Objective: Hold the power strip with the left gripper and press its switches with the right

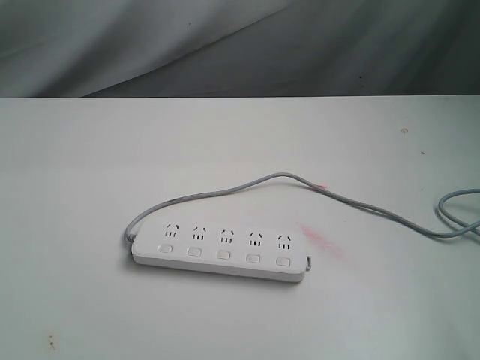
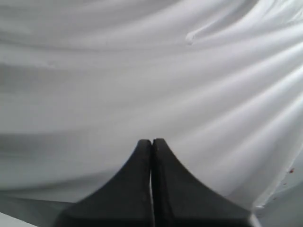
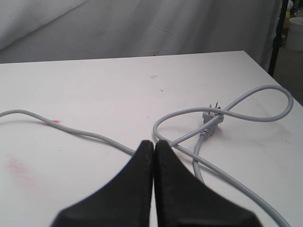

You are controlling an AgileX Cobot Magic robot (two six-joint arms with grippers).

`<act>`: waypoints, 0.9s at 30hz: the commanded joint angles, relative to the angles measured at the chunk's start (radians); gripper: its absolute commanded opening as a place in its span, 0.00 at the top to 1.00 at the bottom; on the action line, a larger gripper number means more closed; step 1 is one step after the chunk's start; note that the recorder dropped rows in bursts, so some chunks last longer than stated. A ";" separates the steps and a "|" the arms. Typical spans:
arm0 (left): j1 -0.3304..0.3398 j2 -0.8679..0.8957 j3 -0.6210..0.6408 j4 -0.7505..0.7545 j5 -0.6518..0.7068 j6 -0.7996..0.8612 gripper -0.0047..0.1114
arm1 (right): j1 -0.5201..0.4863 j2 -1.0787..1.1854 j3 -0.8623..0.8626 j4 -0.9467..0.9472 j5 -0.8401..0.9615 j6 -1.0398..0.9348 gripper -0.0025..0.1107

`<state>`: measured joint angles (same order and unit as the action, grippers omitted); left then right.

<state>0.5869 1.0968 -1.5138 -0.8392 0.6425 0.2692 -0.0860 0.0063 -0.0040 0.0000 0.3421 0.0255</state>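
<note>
The white power strip (image 1: 219, 250) lies flat on the white table in the exterior view, its five square switches (image 1: 223, 254) in a row along the near side. A thin grey cord (image 1: 300, 182) runs from its left end and curves off to the right. Neither arm shows in that view. In the left wrist view my left gripper (image 2: 152, 141) is shut with nothing between its fingers, facing only white draped cloth. In the right wrist view my right gripper (image 3: 154, 143) is shut and empty, hovering above the looped cord (image 3: 189, 142) and its plug (image 3: 212, 118).
A grey-white cloth backdrop (image 1: 225, 45) hangs behind the table's far edge (image 1: 240, 97). A pink smear (image 1: 321, 240) marks the table right of the strip. In the right wrist view the table's right edge (image 3: 258, 64) drops off beside a dark post (image 3: 279, 33).
</note>
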 commanded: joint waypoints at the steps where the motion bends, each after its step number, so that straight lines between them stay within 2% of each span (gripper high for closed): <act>1: 0.003 -0.039 0.019 -0.011 0.016 -0.182 0.96 | -0.007 -0.006 0.004 -0.007 -0.003 -0.001 0.98; 6: -0.006 -0.092 0.044 0.055 0.010 -0.190 0.96 | -0.007 -0.006 0.004 -0.007 -0.003 -0.001 0.98; 9: -0.080 -0.129 0.079 0.210 -0.049 -0.190 0.96 | -0.007 -0.006 0.004 -0.007 -0.003 -0.001 0.98; 12: -0.189 -0.171 0.144 0.374 -0.129 -0.190 0.96 | -0.007 -0.006 0.004 -0.007 -0.003 -0.001 0.98; 16: -0.336 -0.234 0.287 0.521 -0.209 -0.192 0.96 | -0.007 -0.006 0.004 -0.007 -0.003 -0.001 0.98; 19: -0.414 -0.285 0.402 0.555 -0.228 -0.192 0.96 | -0.007 -0.006 0.004 -0.007 -0.003 -0.001 0.98; 22: -0.464 -0.325 0.523 0.574 -0.228 -0.192 0.96 | -0.007 -0.006 0.004 -0.007 -0.003 -0.001 0.98; 27: -0.493 -0.403 0.710 0.598 -0.266 -0.190 0.96 | -0.007 -0.006 0.004 -0.007 -0.003 -0.001 0.98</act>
<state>0.1085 0.7390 -0.8957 -0.2624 0.4201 0.0863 -0.0860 0.0063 -0.0040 0.0000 0.3421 0.0255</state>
